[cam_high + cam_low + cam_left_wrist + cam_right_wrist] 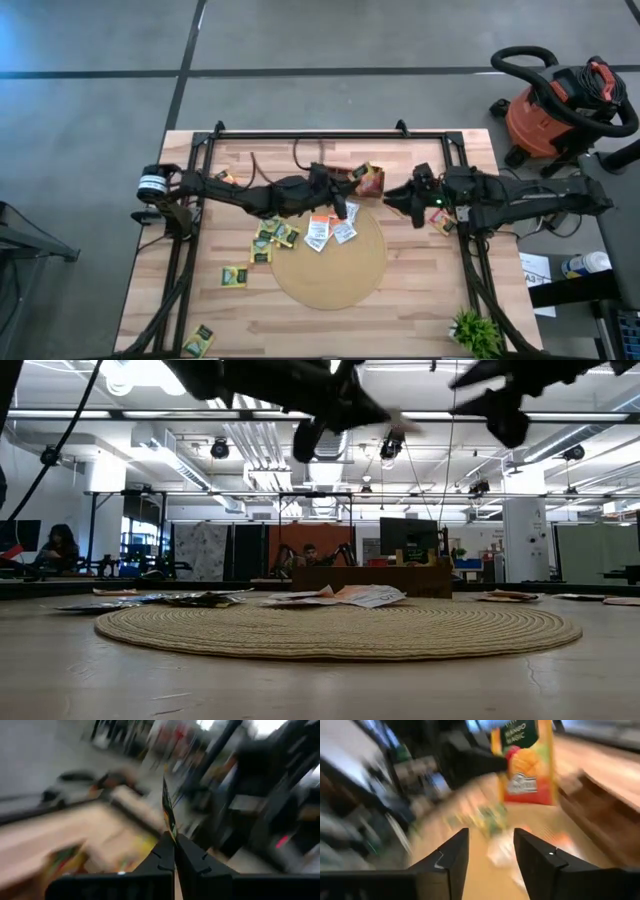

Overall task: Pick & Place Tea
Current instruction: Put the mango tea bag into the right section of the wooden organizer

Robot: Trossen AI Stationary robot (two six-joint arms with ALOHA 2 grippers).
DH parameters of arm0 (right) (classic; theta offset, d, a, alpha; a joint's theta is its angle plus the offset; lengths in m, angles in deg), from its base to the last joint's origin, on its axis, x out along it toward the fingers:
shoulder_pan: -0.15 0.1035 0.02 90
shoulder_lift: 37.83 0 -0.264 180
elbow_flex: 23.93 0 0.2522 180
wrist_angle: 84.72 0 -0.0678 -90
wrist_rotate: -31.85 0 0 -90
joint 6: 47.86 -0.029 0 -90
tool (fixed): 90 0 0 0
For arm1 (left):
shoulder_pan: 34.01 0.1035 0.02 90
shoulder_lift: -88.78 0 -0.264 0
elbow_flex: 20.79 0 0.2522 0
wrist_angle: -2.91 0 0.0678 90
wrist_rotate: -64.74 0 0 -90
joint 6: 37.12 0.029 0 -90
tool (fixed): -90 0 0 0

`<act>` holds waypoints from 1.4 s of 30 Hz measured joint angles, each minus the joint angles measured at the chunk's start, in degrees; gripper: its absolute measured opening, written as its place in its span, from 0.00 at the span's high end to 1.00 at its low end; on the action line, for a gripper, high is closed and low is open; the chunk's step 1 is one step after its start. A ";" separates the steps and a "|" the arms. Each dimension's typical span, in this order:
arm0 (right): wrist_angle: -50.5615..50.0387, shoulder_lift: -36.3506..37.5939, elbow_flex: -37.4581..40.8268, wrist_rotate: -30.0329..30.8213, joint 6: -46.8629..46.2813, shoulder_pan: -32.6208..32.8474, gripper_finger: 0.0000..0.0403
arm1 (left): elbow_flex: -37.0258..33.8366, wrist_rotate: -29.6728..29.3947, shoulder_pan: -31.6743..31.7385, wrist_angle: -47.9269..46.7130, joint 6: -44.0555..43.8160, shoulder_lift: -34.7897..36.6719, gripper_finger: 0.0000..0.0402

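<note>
My left gripper (352,190) reaches over the far middle of the table and is shut on an orange and yellow tea sachet (371,180). In the right wrist view that sachet (526,762) hangs in the air ahead of my right gripper (490,855), which is open. In the high view my right gripper (395,196) is just to the right of the sachet and touches nothing. Several more sachets, yellow-green (272,236) and white or orange (330,228), lie flat at the left far rim of the round mat (335,270). My left gripper pinches the orange and yellow sachet between its two fingers by one edge (171,832). In the left wrist view the sachet shows edge-on and sticks out past the fingertips (165,851). It is lifted clear of the table.
The long wooden box (370,578) lies behind the mat at the far side, mostly under my left arm in the high view. Single sachets (443,222) lie at the near left (233,277) (198,340) and under my right arm. A small green plant (475,332) stands at the near right corner.
</note>
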 joint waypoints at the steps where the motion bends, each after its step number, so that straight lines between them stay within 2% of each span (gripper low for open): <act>1: -6.92 0.10 -2.02 -0.25 3.00 -0.37 0.61 | 0.85 -0.01 0.00 -5.47 0.53 0.41 0.99; 4: -21.77 -2.07 -8.64 -0.26 12.87 -1.58 0.61 | 4.89 1.54 0.00 -17.28 4.94 0.47 0.99; 9: -29.33 -11.20 -18.42 -0.26 24.36 -4.50 0.63 | 11.70 9.05 1.92 -28.55 14.96 -0.35 0.99; 15: -35.39 -23.67 -29.46 0.05 34.30 -9.17 0.66 | 12.74 21.25 8.63 -30.34 21.43 -1.08 0.99; 20: -36.84 -29.34 -37.08 0.14 40.30 -12.65 0.67 | 11.64 27.10 12.32 -30.53 27.46 -1.16 0.99; 24: -37.10 -33.28 -41.40 -0.40 43.58 -16.62 0.66 | 11.58 29.63 14.20 -30.30 31.96 -1.52 0.99; 29: -37.74 -38.91 -44.53 -6.66 44.89 -20.31 0.64 | 11.49 31.51 14.95 -28.60 36.39 -1.56 0.99; 34: -38.30 -41.91 -47.70 -7.89 45.47 -20.64 0.63 | 11.21 32.31 15.65 -28.50 39.47 -1.56 0.99; 42: -41.59 -42.37 -49.44 -10.55 46.13 -20.62 0.62 | 10.82 32.61 16.57 -28.38 41.91 -1.56 0.99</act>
